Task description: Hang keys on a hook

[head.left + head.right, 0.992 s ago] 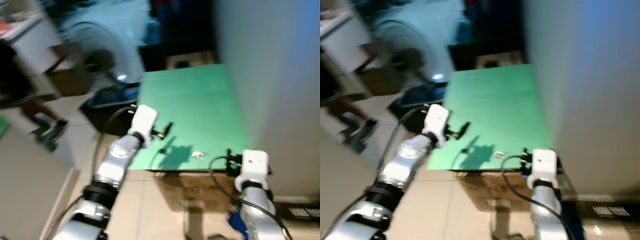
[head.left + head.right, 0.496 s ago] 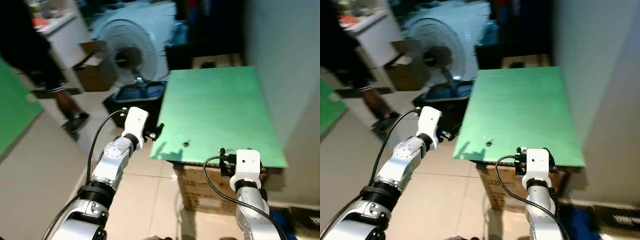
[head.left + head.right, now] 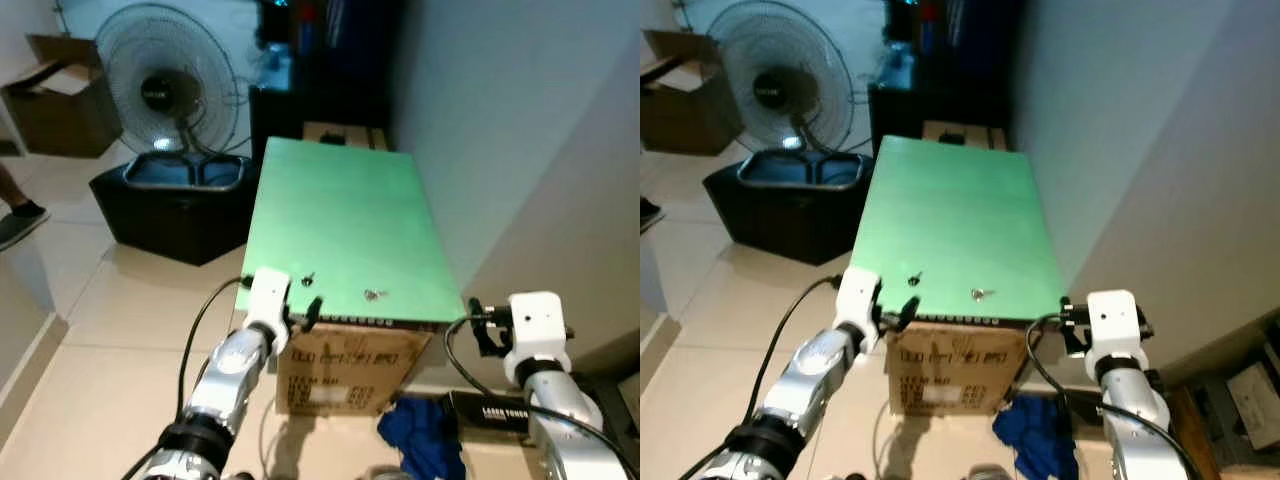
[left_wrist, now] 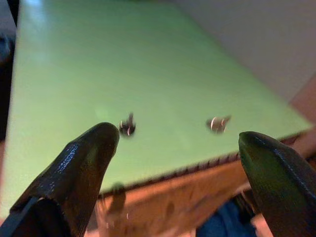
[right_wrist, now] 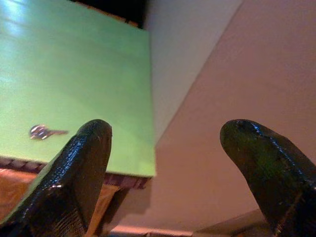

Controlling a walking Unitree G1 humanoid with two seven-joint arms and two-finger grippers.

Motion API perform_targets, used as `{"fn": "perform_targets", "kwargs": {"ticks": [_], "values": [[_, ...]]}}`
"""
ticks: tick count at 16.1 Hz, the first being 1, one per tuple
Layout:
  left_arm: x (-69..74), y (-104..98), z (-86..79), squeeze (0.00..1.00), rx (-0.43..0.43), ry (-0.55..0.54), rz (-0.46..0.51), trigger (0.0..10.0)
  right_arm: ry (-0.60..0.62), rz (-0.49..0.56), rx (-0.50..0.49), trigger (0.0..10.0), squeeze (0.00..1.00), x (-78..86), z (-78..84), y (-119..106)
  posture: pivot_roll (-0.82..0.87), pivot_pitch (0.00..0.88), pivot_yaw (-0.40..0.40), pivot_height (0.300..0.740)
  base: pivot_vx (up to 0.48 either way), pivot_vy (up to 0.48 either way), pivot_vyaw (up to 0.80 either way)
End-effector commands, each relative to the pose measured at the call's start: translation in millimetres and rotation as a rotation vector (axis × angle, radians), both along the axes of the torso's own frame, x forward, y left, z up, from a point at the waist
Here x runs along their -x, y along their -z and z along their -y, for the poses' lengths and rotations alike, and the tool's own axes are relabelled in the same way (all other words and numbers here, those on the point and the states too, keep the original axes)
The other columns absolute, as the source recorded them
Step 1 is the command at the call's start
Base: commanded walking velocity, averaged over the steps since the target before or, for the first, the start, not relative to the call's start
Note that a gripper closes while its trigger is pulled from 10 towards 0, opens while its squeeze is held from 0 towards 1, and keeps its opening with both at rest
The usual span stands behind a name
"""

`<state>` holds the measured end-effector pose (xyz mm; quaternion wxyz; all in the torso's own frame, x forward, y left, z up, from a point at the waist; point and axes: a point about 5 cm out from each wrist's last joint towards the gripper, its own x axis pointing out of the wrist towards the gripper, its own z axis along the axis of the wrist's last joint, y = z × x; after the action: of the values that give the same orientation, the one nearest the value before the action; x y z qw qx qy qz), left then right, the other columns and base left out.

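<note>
A small silver key lies on the green board, close to its near edge. A small dark piece sits on the board just left of the key. My left gripper hovers open at the board's near left corner; its wrist view shows the dark piece and the key ahead, between the spread fingers. Off the near right corner my right gripper stands open, and its wrist view has the key lying ahead on the board.
The board rests on a cardboard box. A grey wall runs along its right side. To the left stand a black bin and a fan. A blue cloth lies on the tiled floor below.
The whole picture has shifted as the camera moved. The board now lies straight ahead, and my left gripper sits lower and my right one higher, at its near corners, holding nothing.
</note>
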<state>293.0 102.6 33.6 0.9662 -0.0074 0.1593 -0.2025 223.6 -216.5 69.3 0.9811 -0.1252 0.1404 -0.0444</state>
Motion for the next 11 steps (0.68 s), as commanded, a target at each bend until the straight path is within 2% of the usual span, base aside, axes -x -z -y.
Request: {"fn": "perform_targets", "kwargs": {"ticks": [1,3,5,11], "values": [[-6.2,-14,1.2,0.0,-0.011,0.01,0.073,10.0,0.004,0.032,-0.006,10.0,0.0,-11.3,-4.0,-3,-0.31,0.0,-0.011,0.74,0.0,0.0,0.0],[-10.8,-22,0.4,0.0,-0.019,0.022,0.106,10.0,0.029,0.024,-0.031,10.0,0.0,-10.0,-7.4,0,-0.3,0.0,0.007,0.74,0.0,0.0,0.0],[-17.1,-30,-0.3,0.0,-0.036,0.037,0.136,10.0,-0.011,-0.005,-0.043,10.0,0.0,-6.1,-21.6,8,-0.29,0.0,0.029,0.74,0.0,0.0,0.0],[-18.2,-31,0.3,0.0,-0.067,0.074,0.143,10.0,-0.006,-0.003,-0.06,10.0,0.0,-5.3,-30.6,13,-0.3,0.0,0.069,0.74,0.406,0.0,0.0]]}}
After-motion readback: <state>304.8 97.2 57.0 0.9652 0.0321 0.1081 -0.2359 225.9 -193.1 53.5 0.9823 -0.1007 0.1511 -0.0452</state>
